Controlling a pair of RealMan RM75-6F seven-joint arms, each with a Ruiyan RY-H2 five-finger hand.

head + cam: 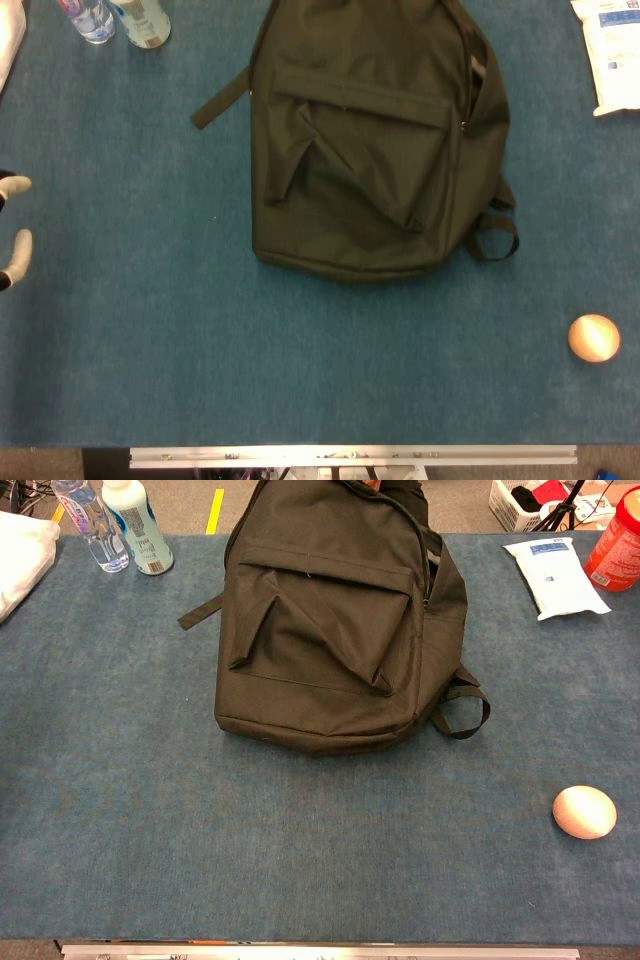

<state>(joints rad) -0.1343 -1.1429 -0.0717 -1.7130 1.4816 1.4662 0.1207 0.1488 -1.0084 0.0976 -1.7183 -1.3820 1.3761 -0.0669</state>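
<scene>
Head view: left robot hand [12,230], fingers apart and empty, well left of backpack [370,150].

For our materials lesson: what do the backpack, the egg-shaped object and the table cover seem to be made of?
Backpack: dark woven fabric, probably nylon, matte; it creases softly. Egg-shaped object: pale tan, smooth, perhaps wood; uncertain. Table cover: blue felt-like cloth, fuzzy and dull.

We saw a blue carpeted tabletop [130,810] carrying a flat black fabric backpack [325,630], two plastic bottles [115,525] at its far left, a white wipes packet [553,575] far right, and a tan wooden egg [585,812] near right.
</scene>
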